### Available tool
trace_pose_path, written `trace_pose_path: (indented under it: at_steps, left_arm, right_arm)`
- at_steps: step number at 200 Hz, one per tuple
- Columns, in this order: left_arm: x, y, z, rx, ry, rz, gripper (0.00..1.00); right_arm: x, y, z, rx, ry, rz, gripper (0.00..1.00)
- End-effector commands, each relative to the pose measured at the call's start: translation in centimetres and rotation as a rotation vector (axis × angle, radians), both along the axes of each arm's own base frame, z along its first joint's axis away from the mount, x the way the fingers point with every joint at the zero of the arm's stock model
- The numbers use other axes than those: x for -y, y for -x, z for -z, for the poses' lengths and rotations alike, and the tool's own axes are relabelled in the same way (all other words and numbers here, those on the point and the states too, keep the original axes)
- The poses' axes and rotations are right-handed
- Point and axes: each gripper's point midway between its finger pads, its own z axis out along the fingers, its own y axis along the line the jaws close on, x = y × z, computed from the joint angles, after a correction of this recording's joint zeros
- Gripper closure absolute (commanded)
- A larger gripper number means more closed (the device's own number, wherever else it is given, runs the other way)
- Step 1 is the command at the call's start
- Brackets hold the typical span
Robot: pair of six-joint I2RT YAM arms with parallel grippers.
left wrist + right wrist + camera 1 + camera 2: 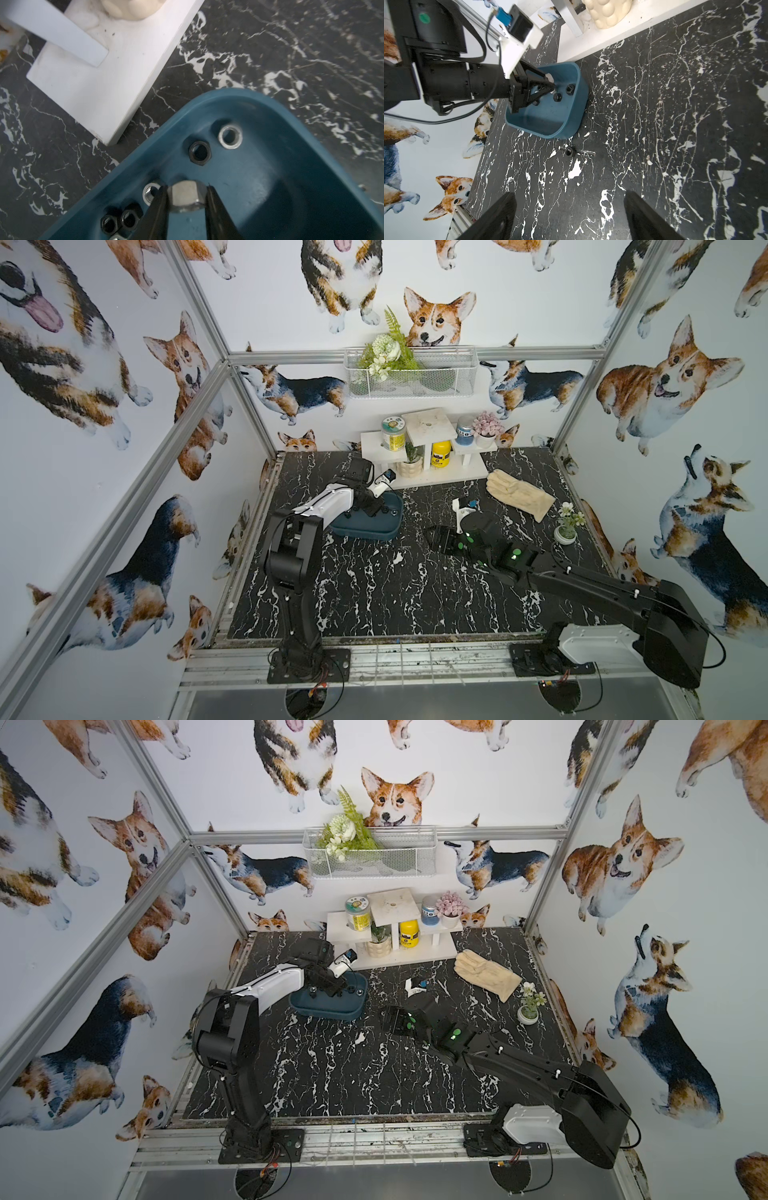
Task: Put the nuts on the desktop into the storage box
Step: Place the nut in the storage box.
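several nuts [200, 153] in storage box [295, 133], one gripped

Nuts [200, 153] are lying in the teal box [361, 533], a silver nut [185, 197] hanging above; a black nut [569, 151] is resting on the worktop [374, 593] nearby.

Both top views look steeply down from high above the front edge onto the whole tabletop [374, 593]. The left wrist view hangs close over the storage box [270, 155]; the right wrist view sees it from farther off.
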Motion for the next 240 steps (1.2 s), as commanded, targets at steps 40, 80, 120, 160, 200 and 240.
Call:
trace_pose_path:
  at_steps: [40, 80, 120, 160, 200, 240]
  left_arm:
    - [-0.7, -0.7, 1.8, -0.062, -0.021, -0.092, 0.77]
    - [-0.8, -0.9, 2.9, -0.096, -0.027, -0.110, 0.71]
    - [-0.9, -1.1, 3.0, -0.091, -0.025, -0.125, 0.59]
    - [-0.6, -1.1, 1.8, -0.068, 0.000, -0.125, 0.52]
    - [-0.7, 0.0, -0.5, -0.051, 0.039, -0.112, 0.51]
    - [-2.2, 2.5, -5.1, -0.026, 0.175, -0.113, 0.49]
  right_arm:
    - [0.9, 0.2, 0.3, 0.014, 0.049, 0.016, 0.13]
    - [1.0, 0.3, 0.5, 0.008, 0.053, 0.018, 0.13]
    - [1.2, 0.5, 1.3, -0.012, 0.067, 0.019, 0.12]
    - [0.4, 0.9, 4.1, -0.072, 0.124, -0.020, 0.13]
    - [-2.4, 1.6, 6.3, -0.045, 0.219, -0.110, 0.15]
    - [-6.2, 1.8, 8.5, 0.025, 0.292, -0.219, 0.15]
